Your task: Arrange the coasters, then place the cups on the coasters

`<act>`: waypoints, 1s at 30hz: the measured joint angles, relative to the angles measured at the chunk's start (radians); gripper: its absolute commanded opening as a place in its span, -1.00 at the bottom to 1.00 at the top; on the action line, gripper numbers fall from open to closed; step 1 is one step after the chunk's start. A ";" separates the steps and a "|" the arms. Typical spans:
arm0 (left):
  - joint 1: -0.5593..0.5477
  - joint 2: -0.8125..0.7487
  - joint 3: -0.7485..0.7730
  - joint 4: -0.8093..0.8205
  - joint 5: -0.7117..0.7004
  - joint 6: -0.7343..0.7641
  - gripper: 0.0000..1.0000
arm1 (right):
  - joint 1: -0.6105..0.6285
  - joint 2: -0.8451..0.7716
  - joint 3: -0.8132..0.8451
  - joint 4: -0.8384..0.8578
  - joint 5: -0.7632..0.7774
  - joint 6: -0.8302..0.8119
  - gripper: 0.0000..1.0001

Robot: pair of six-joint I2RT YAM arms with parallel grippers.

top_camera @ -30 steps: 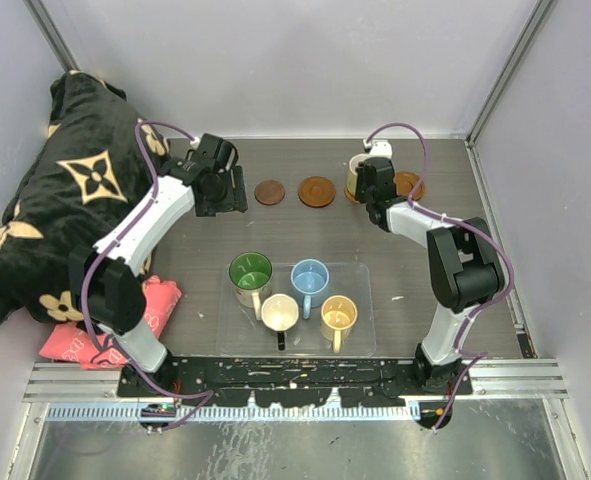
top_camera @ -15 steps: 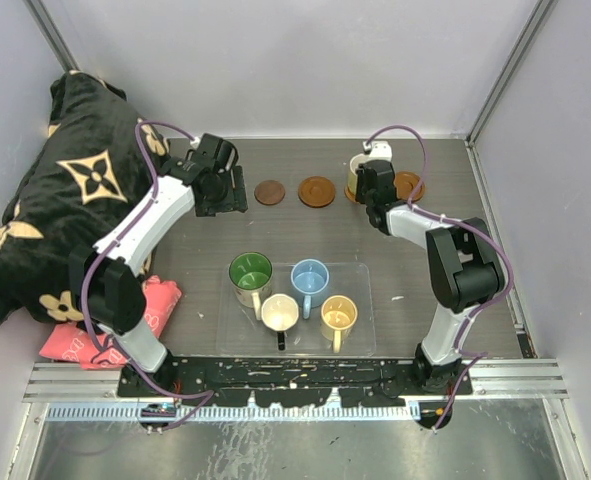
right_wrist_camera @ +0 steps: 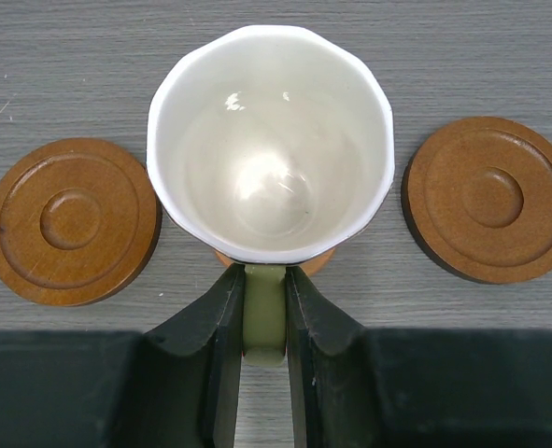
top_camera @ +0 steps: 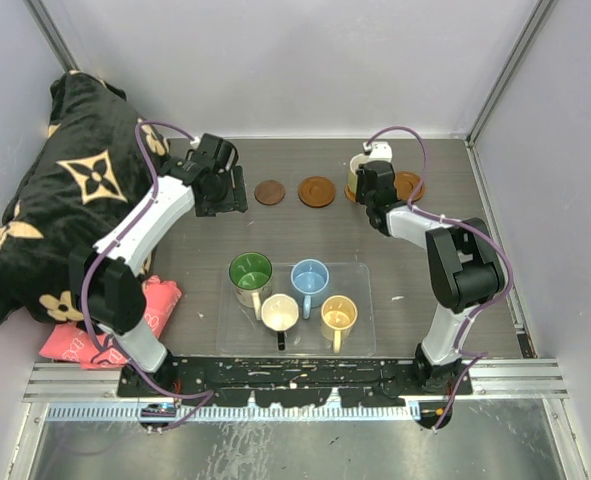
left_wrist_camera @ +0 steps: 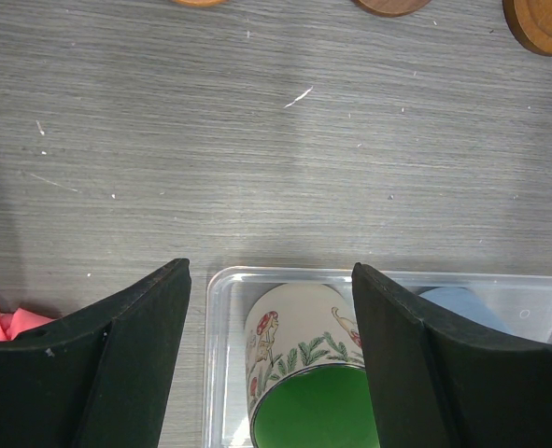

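Wooden coasters (top_camera: 316, 191) five visible; cups (top_camera: 309, 281) five, four in tray (top_camera: 363, 340)

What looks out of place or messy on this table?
Mostly the left edge: a black flower-patterned cloth lies heaped against the wall, with a pink cloth crumpled next to it. Neither seems to belong on a tidy tabletop. A small white scrap lies right of the clear tray. Nothing is tipped or spilled.

Top camera overlooks the clear rectangular plastic tray (top_camera: 361, 282); left wrist closely shares its far-left corner; right wrist views beyond.
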 measured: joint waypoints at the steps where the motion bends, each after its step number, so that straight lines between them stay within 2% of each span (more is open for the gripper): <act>1: 0.000 0.000 0.000 0.000 0.000 0.000 0.43 | 0.000 0.000 0.000 0.001 0.000 0.000 -0.99; 30: 0.000 0.000 -0.003 0.000 0.000 0.000 0.44 | 0.027 -0.019 -0.050 0.042 0.036 -0.003 -0.99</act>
